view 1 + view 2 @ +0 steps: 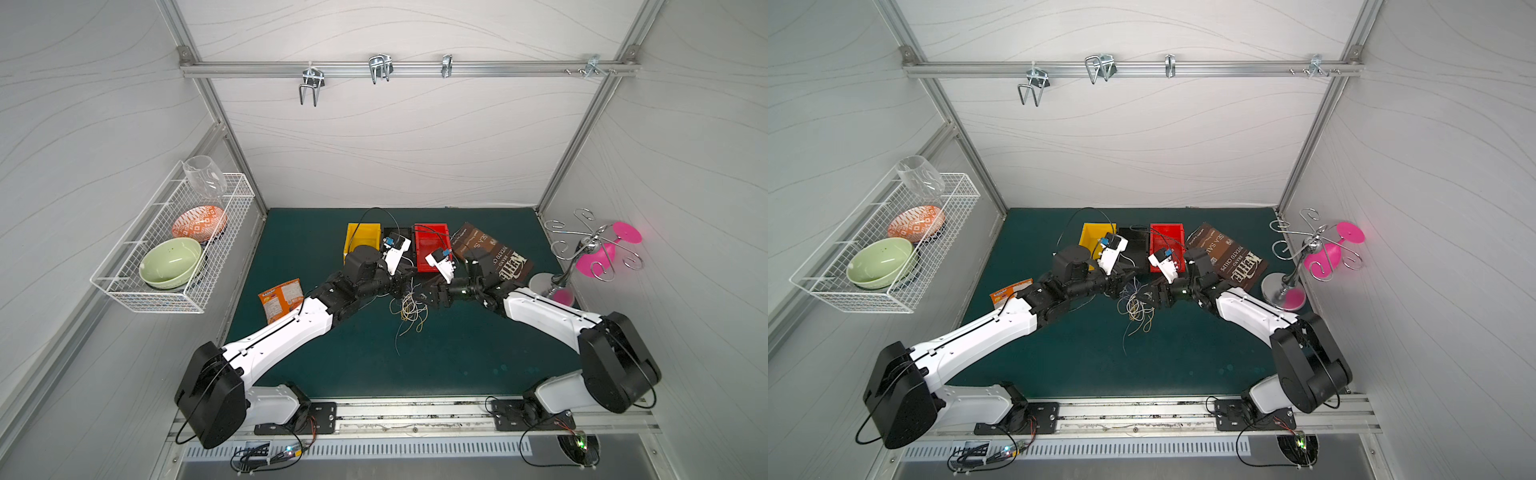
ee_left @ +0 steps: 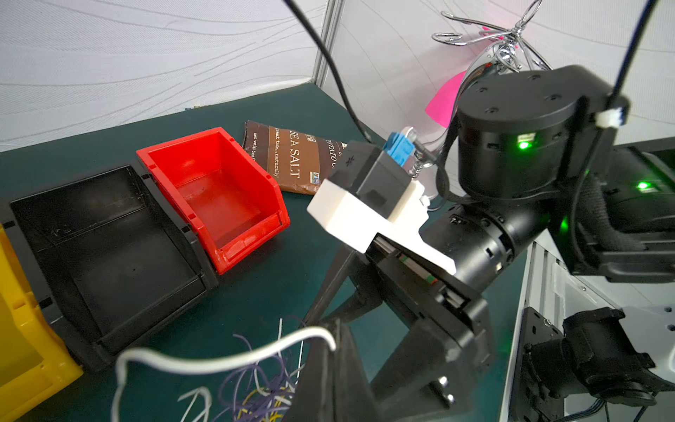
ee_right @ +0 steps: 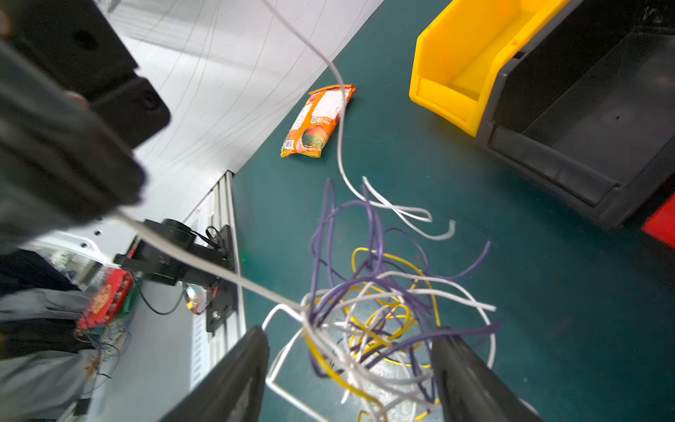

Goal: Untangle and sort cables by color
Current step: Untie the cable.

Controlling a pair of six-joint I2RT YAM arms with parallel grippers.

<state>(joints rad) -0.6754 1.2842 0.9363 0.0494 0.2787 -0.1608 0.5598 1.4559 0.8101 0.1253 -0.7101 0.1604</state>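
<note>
Right wrist view: the cables [image 3: 369,318] were seen as one loose knot of white, yellow and purple loops on the green desk [image 3: 548,274]; in both top views that knot [image 1: 409,309] [image 1: 1136,309] sat just below the middle of the frame, between the two arms. One white strand [image 3: 204,263] was stretched straight from the knot to the left hand [image 2: 330,350], which was closed on it. The right hand [image 3: 350,330] was held open, a finger on each side of the heap, with nothing gripped. Above the knot in the top views three bins were set in a row: yellow bin [image 1: 361,239], black bin [image 1: 1133,243], red bin [image 1: 424,253]; no strand was visible in the black or red one.

The step was judged to be the drawing of that white strand out of the tangle. It would best be done with the heap pinned low by the right hand, closed on yellow and purple loops and not on the taut white one. The pull should be kept slow and in line with the strand, so that crossings are slipped and not tightened. If the whole knot were lifted, tension should be eased and the hold moved nearer the snag.
</note>
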